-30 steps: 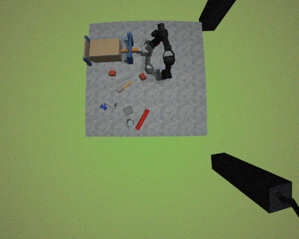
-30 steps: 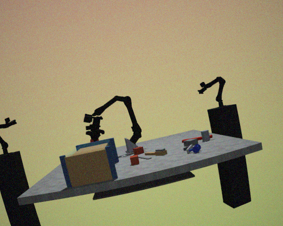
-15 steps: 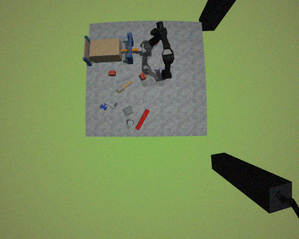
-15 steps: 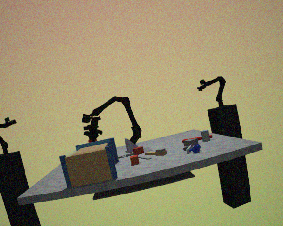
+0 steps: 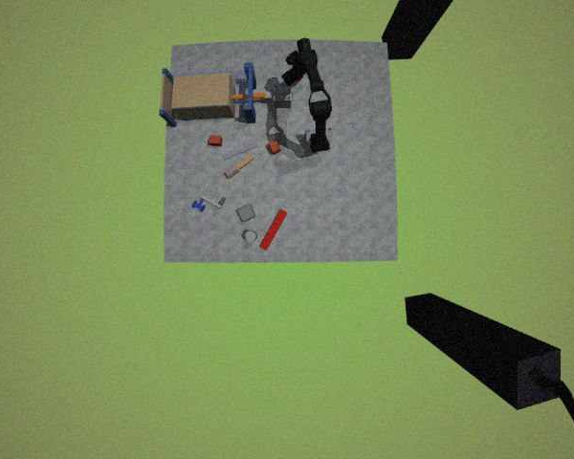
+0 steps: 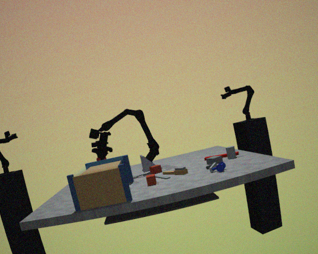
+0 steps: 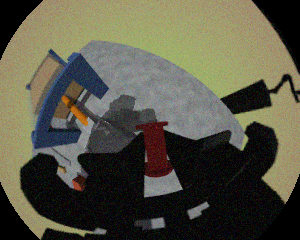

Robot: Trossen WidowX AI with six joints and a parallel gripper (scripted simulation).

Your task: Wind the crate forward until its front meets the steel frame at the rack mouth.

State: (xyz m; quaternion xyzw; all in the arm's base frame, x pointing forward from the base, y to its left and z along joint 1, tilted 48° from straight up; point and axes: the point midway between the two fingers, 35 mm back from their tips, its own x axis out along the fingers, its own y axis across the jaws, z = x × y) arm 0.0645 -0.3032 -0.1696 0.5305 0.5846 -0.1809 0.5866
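The arm [image 6: 137,116] is raised from its base in a high arch, with the elbow at the top and the forearm sloped downward toward the wrist. The wrist is turned so that the hand [image 6: 100,156] is pointed straight down. The fingers are closed on a dark red grip [image 7: 156,150], which is seen upright between them in the wrist view. In the top view the arm is seen stretched out from its base toward the table's far edge.
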